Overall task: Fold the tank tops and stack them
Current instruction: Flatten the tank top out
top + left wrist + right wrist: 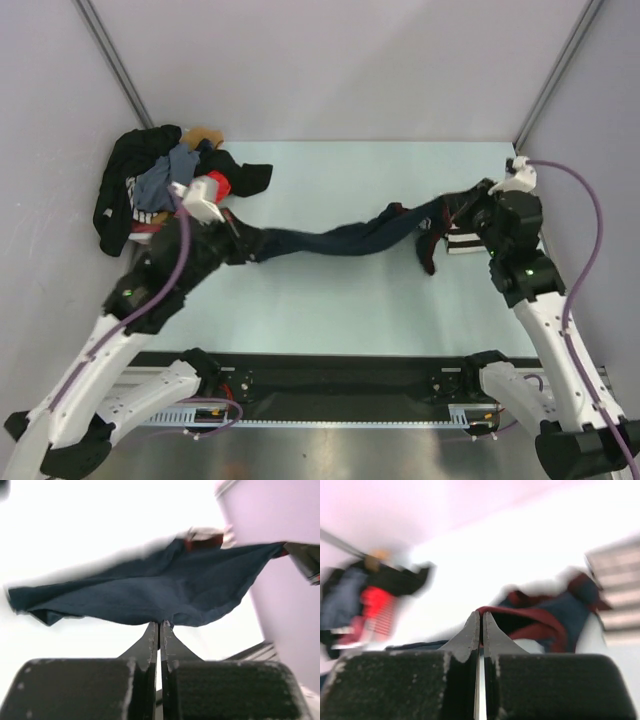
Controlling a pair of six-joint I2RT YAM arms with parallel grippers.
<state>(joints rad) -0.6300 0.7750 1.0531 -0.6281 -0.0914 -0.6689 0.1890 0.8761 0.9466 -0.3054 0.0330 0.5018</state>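
Note:
A dark navy tank top [340,238] with dark red trim hangs stretched in a twisted band above the table, between my two grippers. My left gripper [240,243] is shut on its left end. In the left wrist view the jaws [161,623] pinch the lower edge of the navy cloth [150,590]. My right gripper [455,215] is shut on the other end, and the right wrist view shows the tips [481,612] closed on the red trim of the tank top [560,611]. A loose strap hangs down beside the right gripper.
A heap of clothes [160,185] in black, grey-blue and red lies at the table's back left corner, just behind my left arm. The pale table surface [340,300] runs between the arms. Grey walls close in on both sides and at the back.

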